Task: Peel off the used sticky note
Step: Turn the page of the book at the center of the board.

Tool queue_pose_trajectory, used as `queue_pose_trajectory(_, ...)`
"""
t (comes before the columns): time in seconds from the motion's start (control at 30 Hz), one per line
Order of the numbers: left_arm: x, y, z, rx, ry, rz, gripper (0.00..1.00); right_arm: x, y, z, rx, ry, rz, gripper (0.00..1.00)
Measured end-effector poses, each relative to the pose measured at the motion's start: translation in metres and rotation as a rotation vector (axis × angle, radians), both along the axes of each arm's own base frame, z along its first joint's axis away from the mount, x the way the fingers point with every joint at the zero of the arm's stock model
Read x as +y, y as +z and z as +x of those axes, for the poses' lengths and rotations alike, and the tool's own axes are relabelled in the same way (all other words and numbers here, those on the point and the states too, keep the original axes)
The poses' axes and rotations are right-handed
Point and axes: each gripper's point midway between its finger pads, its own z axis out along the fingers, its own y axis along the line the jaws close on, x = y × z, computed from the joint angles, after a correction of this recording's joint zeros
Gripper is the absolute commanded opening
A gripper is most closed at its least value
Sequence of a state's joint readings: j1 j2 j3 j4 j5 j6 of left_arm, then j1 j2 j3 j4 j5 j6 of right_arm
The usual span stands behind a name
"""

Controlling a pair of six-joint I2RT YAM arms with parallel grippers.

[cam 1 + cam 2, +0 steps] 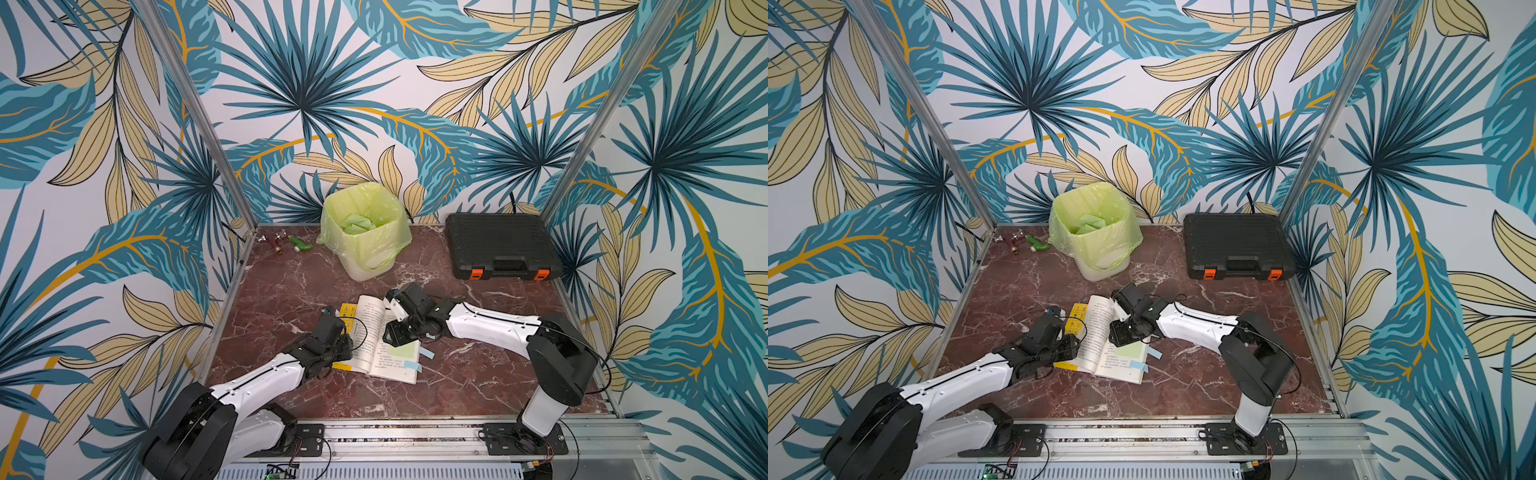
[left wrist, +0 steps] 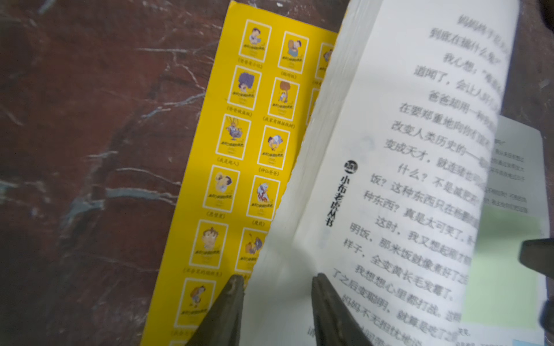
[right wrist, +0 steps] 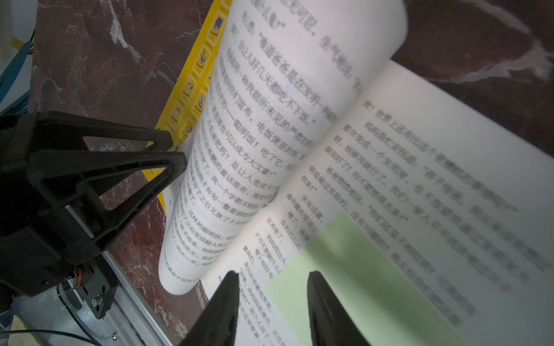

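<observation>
Across the marble table [image 1: 291,291], the left arm [image 1: 257,378] is stretched low and forward from the near rail. The right arm [image 1: 494,328] is folded inward over the open book [image 1: 376,328]. The green sticky note [image 3: 359,284] is stuck flat on the right-hand page. The right gripper [image 3: 272,281] is held apart above the note's corner. The left gripper [image 2: 277,287] is spread across the left pages' outer edge.
</observation>
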State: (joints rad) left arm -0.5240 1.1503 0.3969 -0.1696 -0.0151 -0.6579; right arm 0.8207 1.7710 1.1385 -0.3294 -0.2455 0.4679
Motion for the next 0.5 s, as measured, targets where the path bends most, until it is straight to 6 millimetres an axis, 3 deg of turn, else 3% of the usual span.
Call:
queue_pose_trajectory(0.13, 0.001, 0.006, -0.002, -0.010, 0.000, -0.006, 0.43, 0.020, -0.006, 0.002, 0.024, 0.019, 0.042, 0.40)
queue_pose_trajectory(0.27, 0.005, 0.017, -0.010, -0.016, -0.005, -0.010, 0.49, 0.033, -0.007, 0.006, 0.041, 0.021, 0.075, 0.32)
queue_pose_trajectory(0.5, -0.009, 0.071, -0.011, -0.124, -0.058, -0.128, 0.51, 0.040, -0.005, 0.008, 0.039, 0.025, 0.098, 0.26)
